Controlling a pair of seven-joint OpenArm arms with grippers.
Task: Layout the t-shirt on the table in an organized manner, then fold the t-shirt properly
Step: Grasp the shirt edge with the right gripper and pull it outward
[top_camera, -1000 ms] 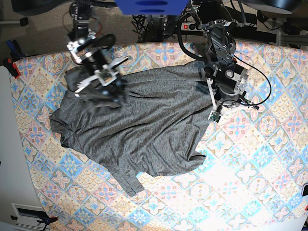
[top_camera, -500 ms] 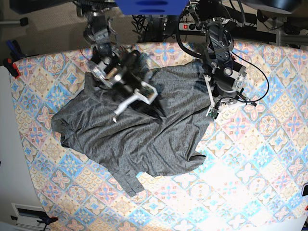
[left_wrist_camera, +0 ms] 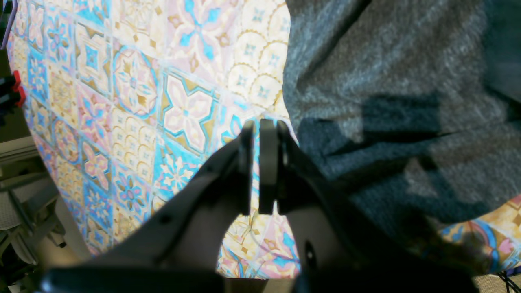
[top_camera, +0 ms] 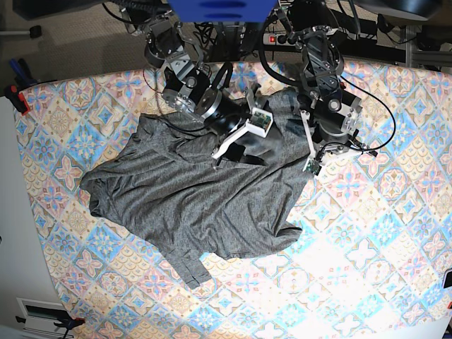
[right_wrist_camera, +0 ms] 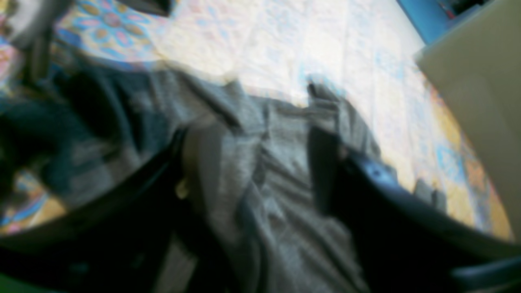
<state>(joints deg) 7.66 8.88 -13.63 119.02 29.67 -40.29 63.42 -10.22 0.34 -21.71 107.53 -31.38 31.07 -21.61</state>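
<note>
The dark grey t-shirt point(top_camera: 191, 198) lies rumpled across the left and middle of the tile-patterned table point(top_camera: 367, 247), with a sleeve pointing toward the front edge. My right gripper point(top_camera: 242, 146) hovers over the shirt's back middle. The blurred right wrist view shows this gripper point(right_wrist_camera: 252, 162) open, its jaws wide apart with grey fabric point(right_wrist_camera: 276, 183) beneath them. My left gripper point(top_camera: 311, 167) sits at the shirt's right edge. Seen from the left wrist, that gripper point(left_wrist_camera: 262, 127) is shut with nothing in it, over bare table point(left_wrist_camera: 134, 81) just beside the shirt's hem point(left_wrist_camera: 386, 81).
A red clamp point(top_camera: 20, 99) grips the table's left edge. A blue block point(top_camera: 219, 8) and cables sit behind the table's back edge. A pale floor panel point(top_camera: 14, 247) runs along the left. Uncovered cloth stretches across the right and front.
My right arm swung from the shirt's left shoulder toward the back middle, pulling that part of the shirt rightward, and its jaws opened. The left arm barely moved.
</note>
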